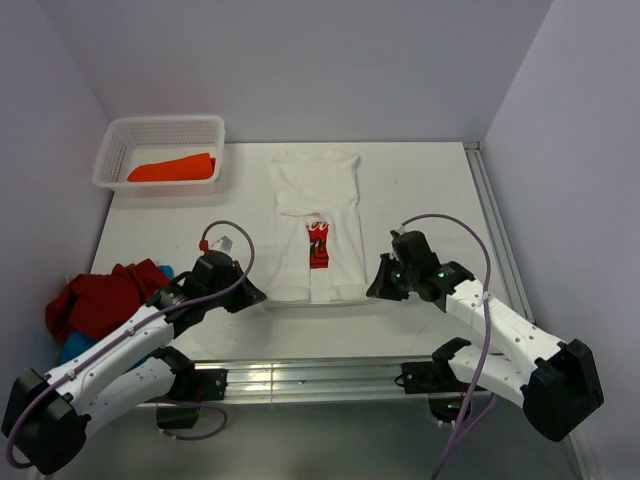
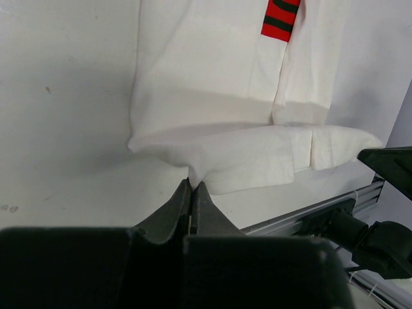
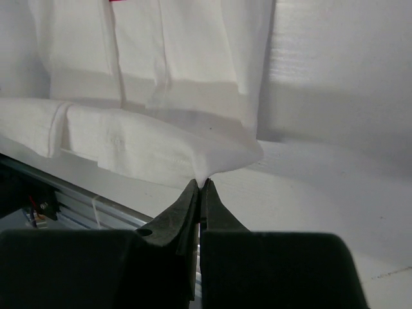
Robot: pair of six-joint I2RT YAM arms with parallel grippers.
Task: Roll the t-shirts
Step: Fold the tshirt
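Two corners of the white t-shirt (image 1: 315, 190) are pinched. Our left gripper (image 2: 192, 185) is closed on the near-left corner of its hem and our right gripper (image 3: 201, 183) on the near-right corner, each pressing a small peak of cloth between its fingers. The near hem is turned over into a low fold running between the two grippers. The rest of the shirt stretches away from them on the table (image 1: 420, 190), its sides folded in.

Well beyond the left gripper and out to its left, the white perforated basket (image 1: 160, 124) holds one orange t-shirt (image 1: 172, 168), lying flat. Beside the left arm's outer side, a dark red t-shirt (image 1: 105, 295) is heaped over a blue t-shirt (image 1: 70, 348).

Ahead of the grippers, the red print (image 1: 319, 245) shows as a narrow strip between the folded sides. We see pale marks on it from above and dark bands from the left wrist, but cannot read any writing.
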